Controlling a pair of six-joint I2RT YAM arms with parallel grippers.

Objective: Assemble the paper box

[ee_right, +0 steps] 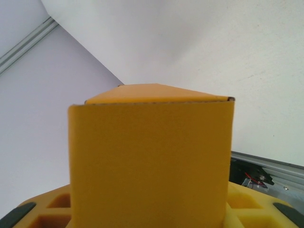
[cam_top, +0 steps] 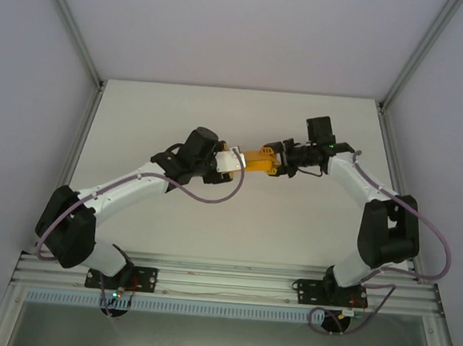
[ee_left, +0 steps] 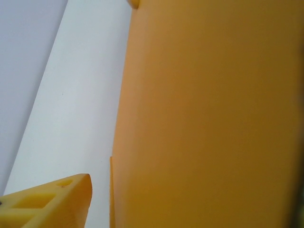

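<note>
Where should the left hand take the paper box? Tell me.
Grip the paper box at its free left end, pinching across its broad flat faces and coming from the left. The right hand clamps the opposite end, leaving this one clear.

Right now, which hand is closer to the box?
Right. The right hand holds the box at one end. The left hand is at the other end, its finger just beside the box, not touching.

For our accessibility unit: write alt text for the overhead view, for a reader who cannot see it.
A small orange-yellow box sits between two robot grippers over the middle of a white table. The right gripper, reaching in from the right, holds one end; the left gripper, from the left, is at the other end.
</note>
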